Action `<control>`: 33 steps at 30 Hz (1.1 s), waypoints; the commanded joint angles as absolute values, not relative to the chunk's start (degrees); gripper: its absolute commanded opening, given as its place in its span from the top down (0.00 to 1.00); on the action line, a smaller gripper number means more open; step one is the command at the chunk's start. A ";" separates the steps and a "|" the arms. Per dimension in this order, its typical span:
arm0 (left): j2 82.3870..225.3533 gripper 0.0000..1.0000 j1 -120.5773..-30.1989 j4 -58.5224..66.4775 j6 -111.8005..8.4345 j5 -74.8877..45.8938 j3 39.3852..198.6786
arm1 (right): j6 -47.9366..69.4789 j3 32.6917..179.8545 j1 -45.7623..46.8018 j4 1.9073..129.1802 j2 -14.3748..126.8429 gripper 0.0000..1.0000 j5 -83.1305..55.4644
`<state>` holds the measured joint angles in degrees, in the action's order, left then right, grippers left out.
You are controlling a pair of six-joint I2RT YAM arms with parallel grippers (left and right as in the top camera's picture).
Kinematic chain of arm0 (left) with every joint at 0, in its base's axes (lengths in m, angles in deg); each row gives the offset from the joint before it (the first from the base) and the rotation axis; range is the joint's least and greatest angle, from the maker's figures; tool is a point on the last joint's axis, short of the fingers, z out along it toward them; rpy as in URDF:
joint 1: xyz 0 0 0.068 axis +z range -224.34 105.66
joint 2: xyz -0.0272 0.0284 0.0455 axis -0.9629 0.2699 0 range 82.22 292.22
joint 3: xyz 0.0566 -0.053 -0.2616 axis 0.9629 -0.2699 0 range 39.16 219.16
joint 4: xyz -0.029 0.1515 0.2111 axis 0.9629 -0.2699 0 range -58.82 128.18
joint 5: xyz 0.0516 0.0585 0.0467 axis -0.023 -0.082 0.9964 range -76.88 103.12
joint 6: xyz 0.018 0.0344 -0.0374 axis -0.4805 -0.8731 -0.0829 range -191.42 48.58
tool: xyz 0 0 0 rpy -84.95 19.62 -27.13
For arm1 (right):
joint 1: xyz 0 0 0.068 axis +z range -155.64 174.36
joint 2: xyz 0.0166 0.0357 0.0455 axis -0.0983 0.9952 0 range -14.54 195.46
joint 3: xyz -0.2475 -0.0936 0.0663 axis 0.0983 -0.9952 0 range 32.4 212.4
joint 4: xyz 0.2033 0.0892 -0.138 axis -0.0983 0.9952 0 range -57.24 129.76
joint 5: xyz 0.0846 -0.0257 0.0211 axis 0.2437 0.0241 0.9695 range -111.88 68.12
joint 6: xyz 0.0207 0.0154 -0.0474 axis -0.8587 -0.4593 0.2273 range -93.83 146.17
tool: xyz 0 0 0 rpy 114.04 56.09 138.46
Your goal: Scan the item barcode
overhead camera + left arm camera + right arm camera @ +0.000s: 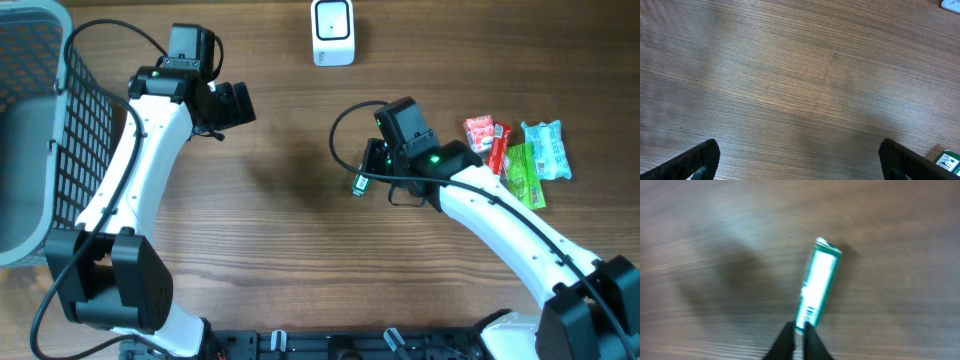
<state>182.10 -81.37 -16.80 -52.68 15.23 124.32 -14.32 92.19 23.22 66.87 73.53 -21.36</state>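
While your left hand [800, 159] hangs released at upper left, your right hand [799, 332] is clenched on the green packet [817, 282] (pinched by its end), mid-frame below the scanner [332, 32].

Slim green-and-white packet [817, 285]: pinched at its near end by the right tool [799, 330]; outline blurred. White scanner [332, 32]: stands at the far side of the desk [280, 150], well apart from the packet.
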 commanded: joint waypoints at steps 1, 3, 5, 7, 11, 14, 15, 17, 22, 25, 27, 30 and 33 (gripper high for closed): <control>182.43 0.00 -81.30 -16.64 -52.94 15.77 124.21 | -32.42 87.25 23.00 67.26 75.74 0.96 -24.84; 182.43 0.00 -81.30 -16.64 -52.94 15.77 124.21 | -43.43 84.36 23.04 66.41 76.55 0.96 -24.84; 182.43 0.00 -81.30 -16.64 -52.94 15.77 124.21 | -47.37 81.74 23.22 62.91 77.60 0.96 -23.92; 182.43 0.00 -81.30 -16.64 -52.94 15.77 124.21 | -47.37 80.25 23.83 58.60 79.11 0.96 -21.47; 182.43 0.00 -81.30 -16.64 -52.94 15.77 124.21 | -50.08 78.26 26.87 47.89 83.94 0.96 -20.05; 182.43 0.00 -81.30 -16.64 -52.94 15.77 124.21 | -48.05 78.29 29.36 40.29 87.26 0.96 -16.55; 182.43 0.00 -81.30 -16.64 -52.94 15.77 124.21 | -45.49 78.29 30.08 37.34 87.78 0.96 -14.57; 182.43 0.00 -81.30 -16.64 -52.94 15.77 124.21 | -38.98 78.29 31.57 33.23 87.92 0.96 -12.73; 182.43 0.00 -81.30 -16.64 -52.94 15.77 124.21 | -25.73 78.29 31.41 32.29 87.74 0.95 -2.63; 182.43 0.00 -81.30 -16.64 -52.94 15.77 124.21 | -16.16 78.31 28.94 29.45 85.88 0.85 8.08; 182.43 0.00 -81.30 -16.64 -52.94 15.77 124.21 | -9.84 78.33 26.72 29.86 83.65 0.78 11.44; 182.43 0.00 -81.30 -16.64 -52.94 15.77 124.21 | 0.87 78.33 21.01 34.32 79.68 0.39 14.24; 182.43 0.00 -81.30 -16.64 -52.94 15.77 124.21 | 12.63 78.33 13.05 39.85 76.35 0.36 14.24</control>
